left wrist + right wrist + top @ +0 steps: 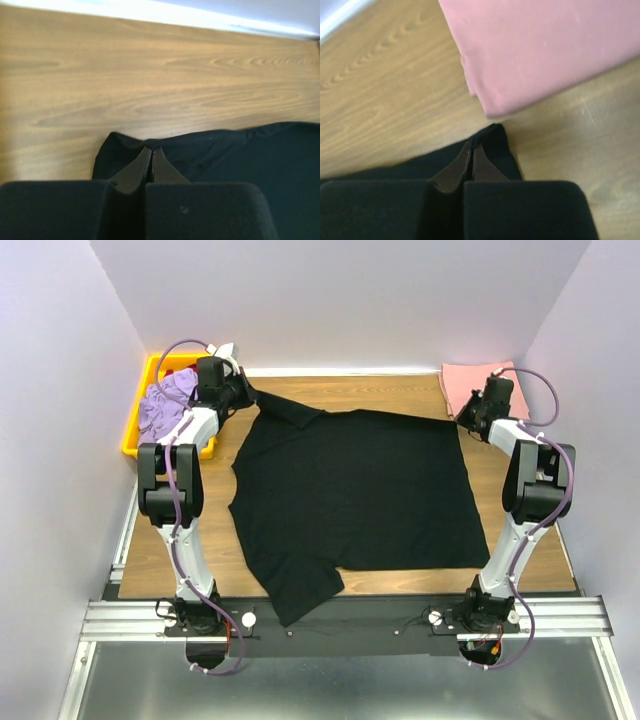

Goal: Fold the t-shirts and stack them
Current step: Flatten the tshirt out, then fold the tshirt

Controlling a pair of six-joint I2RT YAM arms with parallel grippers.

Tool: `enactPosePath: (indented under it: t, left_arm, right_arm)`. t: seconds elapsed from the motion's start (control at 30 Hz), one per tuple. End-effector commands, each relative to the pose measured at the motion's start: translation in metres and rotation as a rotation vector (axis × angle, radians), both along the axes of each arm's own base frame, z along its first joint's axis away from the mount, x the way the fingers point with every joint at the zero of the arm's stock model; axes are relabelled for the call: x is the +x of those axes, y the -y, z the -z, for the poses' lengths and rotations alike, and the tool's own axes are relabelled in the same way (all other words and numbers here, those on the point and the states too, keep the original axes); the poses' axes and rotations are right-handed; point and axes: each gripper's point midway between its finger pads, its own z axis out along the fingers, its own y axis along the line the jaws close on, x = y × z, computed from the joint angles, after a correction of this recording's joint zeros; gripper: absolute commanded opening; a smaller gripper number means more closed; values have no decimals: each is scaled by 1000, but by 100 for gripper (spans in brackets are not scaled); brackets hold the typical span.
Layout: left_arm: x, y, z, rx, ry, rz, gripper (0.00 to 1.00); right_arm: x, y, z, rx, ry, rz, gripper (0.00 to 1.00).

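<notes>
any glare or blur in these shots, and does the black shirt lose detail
top external: even light, sharp, but the black cloth t-shirt is a flat dark mass; left wrist: far strip beyond the wooden table blown out white; right wrist: folded salmon-pink t-shirt soft-focus, no glare

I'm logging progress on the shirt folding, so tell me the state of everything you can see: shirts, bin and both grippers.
black t-shirt: spread out flat, unfolded.
salmon-pink t-shirt: folded, lying far right.
lavender garment: crumpled in the bin.
yellow bin: holding the lavender garment.
left gripper: shut on the black t-shirt's far left corner.
right gripper: shut on its far right corner.
</notes>
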Motion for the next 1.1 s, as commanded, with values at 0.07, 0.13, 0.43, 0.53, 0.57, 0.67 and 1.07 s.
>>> enactPosePath:
  t: [0.07, 0.13, 0.43, 0.53, 0.57, 0.67, 1.07]
  left_arm:
    - [-6, 12, -1, -72, -15, 33, 0]
    - [-17, 13, -5, -98, -32, 19, 0]
    - [-80, 9, -20, -112, -121, -17, 0]
    - [-99, 4, -25, -86, -133, -34, 0]
    - [-106, 3, -21, -80, -157, -41, 0]
    - [-125, 3, -17, -80, -181, -35, 0]
    - [-206, 13, 24, -162, -310, -24, 0]
  right_arm:
    - [21, 8, -20, -32, 80, 2, 1]
    - [15, 14, -22, -40, 64, 38, 1]
    - [-30, 24, -19, -83, -38, 102, 1]
    - [-43, 25, -18, -86, -69, 120, 1]
    - [-47, 26, -17, -86, -79, 127, 1]
    - [-64, 26, -14, -82, -109, 144, 1]
    - [-111, 22, 15, -56, -249, 185, 1]
